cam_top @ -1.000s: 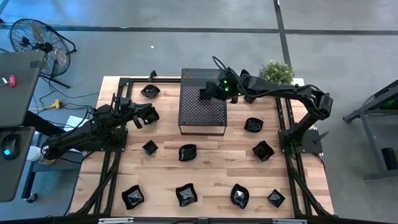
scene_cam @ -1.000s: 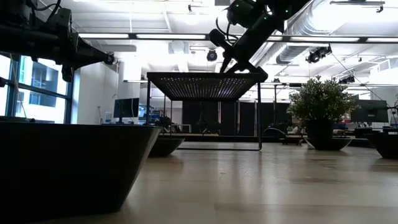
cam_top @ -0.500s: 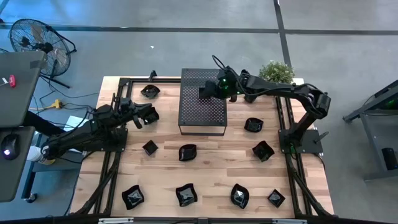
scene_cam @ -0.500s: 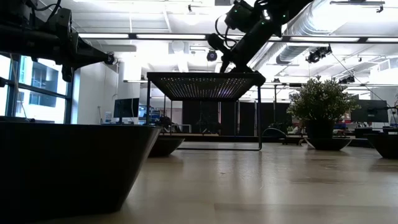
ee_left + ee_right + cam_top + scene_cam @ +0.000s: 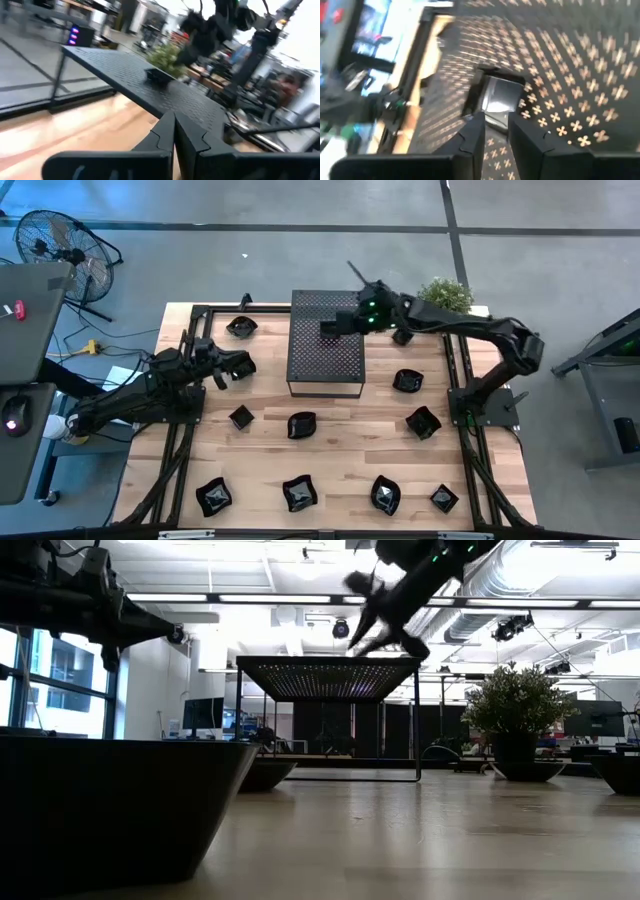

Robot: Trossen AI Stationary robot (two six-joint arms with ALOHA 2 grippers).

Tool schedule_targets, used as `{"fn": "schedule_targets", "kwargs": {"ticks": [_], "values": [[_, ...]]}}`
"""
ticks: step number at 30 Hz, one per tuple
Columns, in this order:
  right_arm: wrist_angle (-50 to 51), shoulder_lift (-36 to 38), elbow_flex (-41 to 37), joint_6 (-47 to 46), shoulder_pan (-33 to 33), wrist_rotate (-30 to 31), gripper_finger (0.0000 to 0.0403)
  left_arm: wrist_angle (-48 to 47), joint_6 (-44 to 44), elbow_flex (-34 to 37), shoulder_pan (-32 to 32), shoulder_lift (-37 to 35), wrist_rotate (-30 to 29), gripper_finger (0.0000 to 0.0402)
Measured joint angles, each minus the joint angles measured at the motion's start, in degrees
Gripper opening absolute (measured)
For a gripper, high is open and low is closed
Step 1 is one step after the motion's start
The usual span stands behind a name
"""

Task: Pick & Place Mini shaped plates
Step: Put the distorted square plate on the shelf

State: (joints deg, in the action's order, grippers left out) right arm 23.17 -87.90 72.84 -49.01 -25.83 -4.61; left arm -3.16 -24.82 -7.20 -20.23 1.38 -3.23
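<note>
A small square glossy black plate rests flat on the top of the dark perforated box; it also shows in the left wrist view. My right gripper is open and hangs just above this plate without touching it. In the high view it sits over the box's far part. In the low view it is clear of the box top. My left gripper is shut and waits left of the box, its fingers together. Several more black plates lie on the wooden table, such as one.
Plates sit right of the box, along the near edge, and at far left. A potted plant stands at the far right corner. Black frame rails run down both table sides.
My right gripper has risen off the box top and drawn back a little toward the table's right and far side. The square plate has stayed where it was on the box. The left arm has kept still.
</note>
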Motion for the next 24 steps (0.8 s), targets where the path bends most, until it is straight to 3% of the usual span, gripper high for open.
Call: {"fn": "schedule_targets", "kwargs": {"ticks": [8,16,24], "values": [[7.4,9.8,0.0,17.0,8.7,8.0,0.0008,-5.6,-0.9,-5.2,0.0,10.8,-0.4,0.0001],[7.9,13.3,0.0,22.4,16.8,12.4,0.0014,-22.9,0.3,-19.1,0.0,29.6,0.1,0.0001],[11.9,16.2,0.0,24.6,18.9,13.8,0.0008,-36.4,-5.0,-27.1,-3.0,46.6,0.4,0.0001]]}}
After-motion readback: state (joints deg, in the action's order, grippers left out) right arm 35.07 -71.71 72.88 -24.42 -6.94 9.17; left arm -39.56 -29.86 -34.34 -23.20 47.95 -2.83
